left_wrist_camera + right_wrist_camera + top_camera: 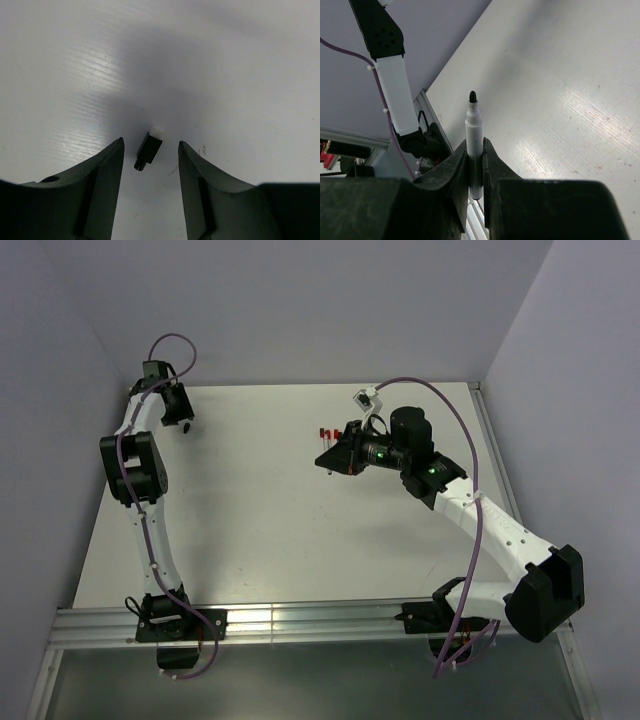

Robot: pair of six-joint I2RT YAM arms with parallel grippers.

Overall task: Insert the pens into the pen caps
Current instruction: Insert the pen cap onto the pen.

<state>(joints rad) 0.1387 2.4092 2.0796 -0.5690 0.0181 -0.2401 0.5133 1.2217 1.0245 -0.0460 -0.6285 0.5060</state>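
At far left of table (250, 540): left gripper (182, 418) jaws spread either side of black cap (148, 151), lying askew. Mid-table: right gripper (475, 143) pinching pen (473, 122), tip bare. Risk of cap rolling or tilting on closing, then tip missing cap mouth.

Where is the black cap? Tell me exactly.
In the left wrist view the black cap lies on the table between the fingertips of the open left pincer, touching neither, toward the table's far left corner.

Thin white-barrelled marker pen (474, 125): uncapped, black tip exposed, pinched in right gripper (475, 148) | short black plastic cap (148, 150): lying loose on white table (75, 75)
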